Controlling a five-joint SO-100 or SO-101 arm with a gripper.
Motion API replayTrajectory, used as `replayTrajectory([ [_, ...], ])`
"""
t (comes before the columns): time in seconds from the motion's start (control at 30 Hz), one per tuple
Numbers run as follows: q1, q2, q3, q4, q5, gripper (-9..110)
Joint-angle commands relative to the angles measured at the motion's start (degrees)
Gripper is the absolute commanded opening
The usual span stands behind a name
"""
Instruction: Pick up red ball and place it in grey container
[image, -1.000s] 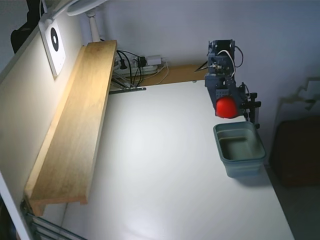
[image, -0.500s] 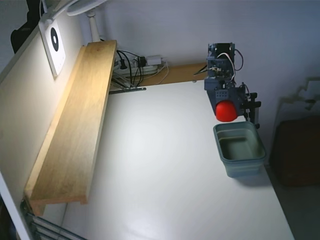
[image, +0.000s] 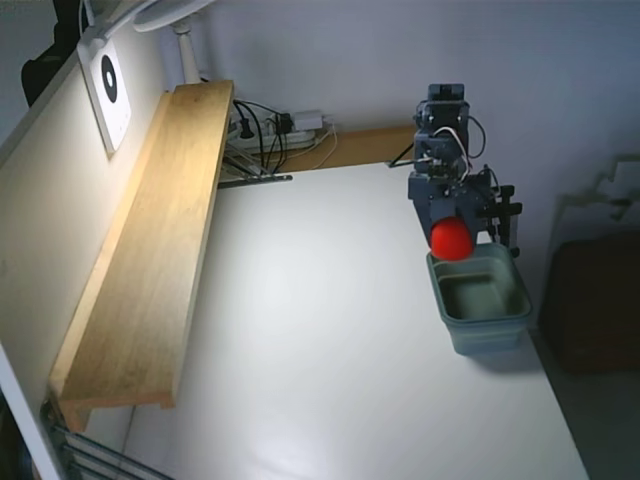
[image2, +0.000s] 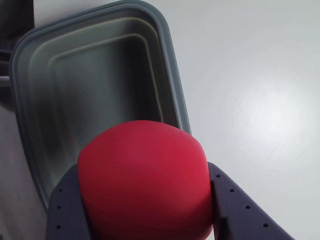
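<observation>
My gripper (image: 452, 240) is shut on the red ball (image: 451, 238), holding it in the air just above the far left corner of the grey container (image: 482, 316) in the fixed view. In the wrist view the red ball (image2: 144, 177) fills the lower centre, clamped between two dark blue fingers (image2: 232, 207). The grey container (image2: 30, 90) lies behind and below it, its hollow bare. My gripper (image2: 145, 200) hangs over the tub's far left corner.
A long wooden shelf (image: 150, 250) runs along the left wall. Cables and a power strip (image: 285, 130) lie at the back. The white tabletop (image: 320, 350) spreads left of and in front of the tub. The table's right edge runs close beside the tub.
The arm has lowered and shifted slightly toward the tub, bringing the ball from above the tub's far rim down to just over its far left corner.
</observation>
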Motion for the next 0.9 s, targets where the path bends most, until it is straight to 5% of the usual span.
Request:
replayTrajectory([
  [0.0, -0.44, 4.69, 2.01, -2.44, 0.18, 23],
  [0.07, -0.44, 5.16, 3.66, -3.62, 0.18, 23],
  [0.1, -0.44, 5.40, 4.50, -4.23, 0.18, 38],
  [0.87, -0.24, 6.38, 7.99, -6.74, 0.18, 38],
])
